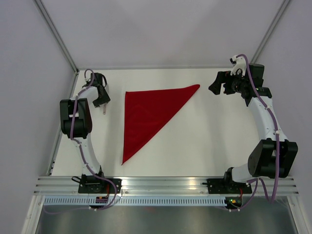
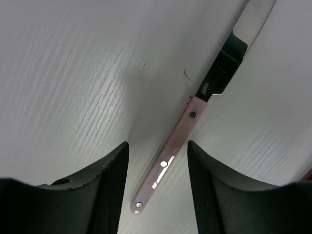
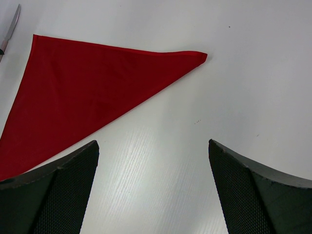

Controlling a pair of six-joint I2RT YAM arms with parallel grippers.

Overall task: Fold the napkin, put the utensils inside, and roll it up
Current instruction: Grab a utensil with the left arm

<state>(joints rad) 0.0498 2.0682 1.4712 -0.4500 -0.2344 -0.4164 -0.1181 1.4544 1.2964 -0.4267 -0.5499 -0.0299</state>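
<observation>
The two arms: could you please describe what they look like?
Both the left arm and right arm have white links with bulky black joints and a lilac cable running alongside. The left gripper and right gripper are black, with mesh-textured fingers.

White tabletop [image 1: 195, 146] with faint wood grain and a few small dark specks, pale grey walls [image 1: 161, 29] on three sides, two slanted metal posts [image 1: 57, 36] at the back corners, ribbed aluminium rail [image 1: 165, 183] along the near edge, white slotted strip [image 1: 165, 200] just below it
</observation>
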